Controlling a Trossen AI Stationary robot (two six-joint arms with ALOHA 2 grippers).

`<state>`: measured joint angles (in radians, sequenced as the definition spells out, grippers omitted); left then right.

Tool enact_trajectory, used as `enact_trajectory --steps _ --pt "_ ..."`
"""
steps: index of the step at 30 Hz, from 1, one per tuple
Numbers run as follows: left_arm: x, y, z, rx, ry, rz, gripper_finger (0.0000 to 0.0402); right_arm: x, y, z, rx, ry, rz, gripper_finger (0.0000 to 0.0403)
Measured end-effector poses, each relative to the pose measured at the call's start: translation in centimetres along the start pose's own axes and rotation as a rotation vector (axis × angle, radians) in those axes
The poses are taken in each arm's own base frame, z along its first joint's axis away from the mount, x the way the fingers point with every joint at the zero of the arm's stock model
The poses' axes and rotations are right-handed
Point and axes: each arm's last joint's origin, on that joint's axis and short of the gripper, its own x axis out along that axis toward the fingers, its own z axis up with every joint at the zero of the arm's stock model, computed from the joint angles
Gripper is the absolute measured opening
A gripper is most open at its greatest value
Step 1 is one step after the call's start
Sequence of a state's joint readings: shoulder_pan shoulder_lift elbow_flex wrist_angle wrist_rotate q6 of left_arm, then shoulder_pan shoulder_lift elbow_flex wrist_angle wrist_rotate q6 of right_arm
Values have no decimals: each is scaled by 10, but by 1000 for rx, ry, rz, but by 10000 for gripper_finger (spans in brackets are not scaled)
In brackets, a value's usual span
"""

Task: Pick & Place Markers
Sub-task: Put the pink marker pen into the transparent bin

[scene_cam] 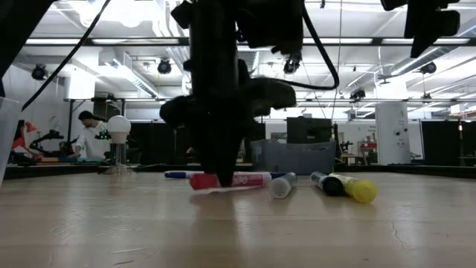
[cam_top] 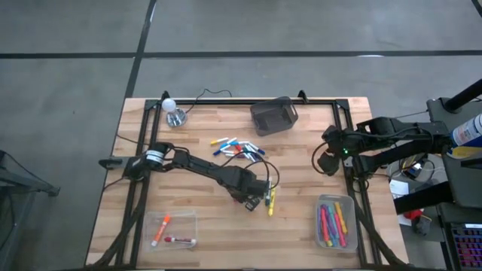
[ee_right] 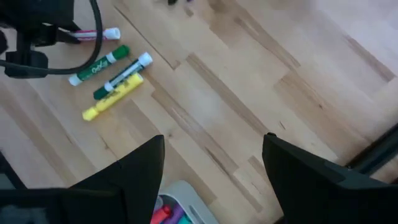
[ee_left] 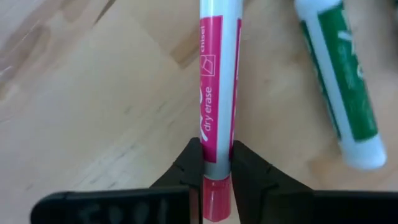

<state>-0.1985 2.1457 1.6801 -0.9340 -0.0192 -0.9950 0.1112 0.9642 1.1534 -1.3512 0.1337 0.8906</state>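
Note:
My left gripper (cam_top: 254, 197) reaches to the table's middle and is shut on a pink dry-erase marker (ee_left: 217, 93). Beside it lie a green marker (ee_left: 348, 81) and a yellow one (cam_top: 272, 200), flat on the wood. More markers (cam_top: 237, 147) lie in a loose heap toward the far side. A clear tray near the right edge (cam_top: 348, 203) holds several markers. Another clear tray on the near left (cam_top: 188, 218) holds two reddish ones. My right gripper (ee_right: 214, 180) hangs open above the table's right side, touching nothing. My left gripper pinches the pink marker between its two fingers (ee_left: 189, 163), on the grey band next to its pink end (ee_left: 217, 152). The fingers come from above, pointing down, and lie across the marker. The marker (scene_cam: 230, 180) sits about level at the table top; whether it is lifted clear I cannot tell.
A dark plastic bin (cam_top: 274, 115) stands near the far edge. A small lamp with a round white bulb (cam_top: 173, 113) stands at the far left, its cable running along the far edge. Bare wood lies between the two trays on the near side.

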Motion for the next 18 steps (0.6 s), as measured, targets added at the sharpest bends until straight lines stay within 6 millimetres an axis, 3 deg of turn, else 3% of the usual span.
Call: enact_trajectory --steps 3,9,13,18 --pt "-16 0 -4 46 -8 -19 44 0 1 1 -1 -10 6 258" --pt "-80 8 -21 85 -43 -79 44 2 3 4 -16 -55 -1 258" --pt "-127 11 -52 131 -70 -152 44 5 5 6 -25 -68 -2 258" --pt "-166 15 -99 156 -106 -171 44 11 8 6 -54 -65 -6 258"
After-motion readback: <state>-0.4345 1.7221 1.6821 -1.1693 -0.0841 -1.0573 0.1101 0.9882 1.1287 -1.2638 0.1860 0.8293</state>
